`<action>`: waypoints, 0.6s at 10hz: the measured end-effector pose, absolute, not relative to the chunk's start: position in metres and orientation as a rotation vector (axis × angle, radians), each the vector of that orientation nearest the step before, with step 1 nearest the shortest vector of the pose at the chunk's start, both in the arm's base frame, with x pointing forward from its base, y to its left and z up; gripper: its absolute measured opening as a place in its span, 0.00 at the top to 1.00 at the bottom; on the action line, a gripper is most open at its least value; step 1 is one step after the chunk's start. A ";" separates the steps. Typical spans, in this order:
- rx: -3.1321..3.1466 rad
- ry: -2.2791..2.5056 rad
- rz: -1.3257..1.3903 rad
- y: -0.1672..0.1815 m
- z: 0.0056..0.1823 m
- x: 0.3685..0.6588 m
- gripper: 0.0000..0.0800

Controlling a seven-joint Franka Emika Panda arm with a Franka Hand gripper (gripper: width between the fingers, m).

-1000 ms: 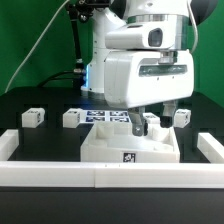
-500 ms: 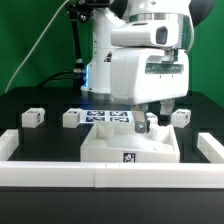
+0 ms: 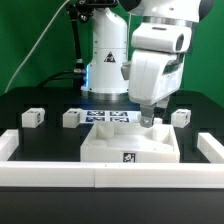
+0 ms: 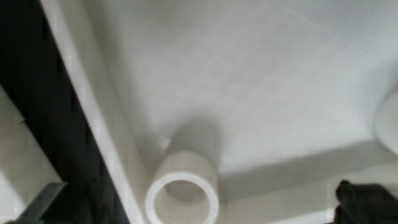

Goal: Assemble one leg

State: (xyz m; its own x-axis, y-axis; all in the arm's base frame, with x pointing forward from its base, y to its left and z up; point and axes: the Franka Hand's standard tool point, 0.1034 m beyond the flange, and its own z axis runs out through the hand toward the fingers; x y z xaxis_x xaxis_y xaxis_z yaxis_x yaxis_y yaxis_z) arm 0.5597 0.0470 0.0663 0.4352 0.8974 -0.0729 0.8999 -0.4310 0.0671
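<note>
The large flat white slab (image 3: pixel 130 148) lies at the table's middle front. A hollow round post is built into its far corner toward the exterior view's right. In the wrist view that post shows as a white ring (image 4: pixel 183 195) on the slab (image 4: pixel 267 90). My gripper (image 3: pixel 151 114) hangs right over it. Its dark fingertips (image 4: pixel 363 199) sit wide apart on either side of the post in the wrist view, where the gripper (image 4: pixel 208 203) is open and not touching it. Four legs lie on the black table: two on the left (image 3: pixel 32 116) (image 3: pixel 72 118), one on the right (image 3: pixel 181 117) and one behind the slab.
The marker board (image 3: pixel 105 116) lies behind the slab. A low white rail (image 3: pixel 100 176) runs along the front, with short side rails at the left (image 3: pixel 10 142) and right (image 3: pixel 211 146). The arm's base (image 3: pixel 108 60) stands at the back.
The hand has moved level over the table and turned a little. The post on the slab has stayed in place.
</note>
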 end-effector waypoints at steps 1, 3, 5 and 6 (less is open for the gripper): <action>2.579 1.620 -0.040 0.047 0.066 0.559 0.19; 2.557 1.652 -0.031 0.047 0.065 0.559 0.19; 2.423 1.845 0.023 0.046 0.056 0.540 0.19; 2.360 1.933 -0.010 0.044 0.057 0.536 0.19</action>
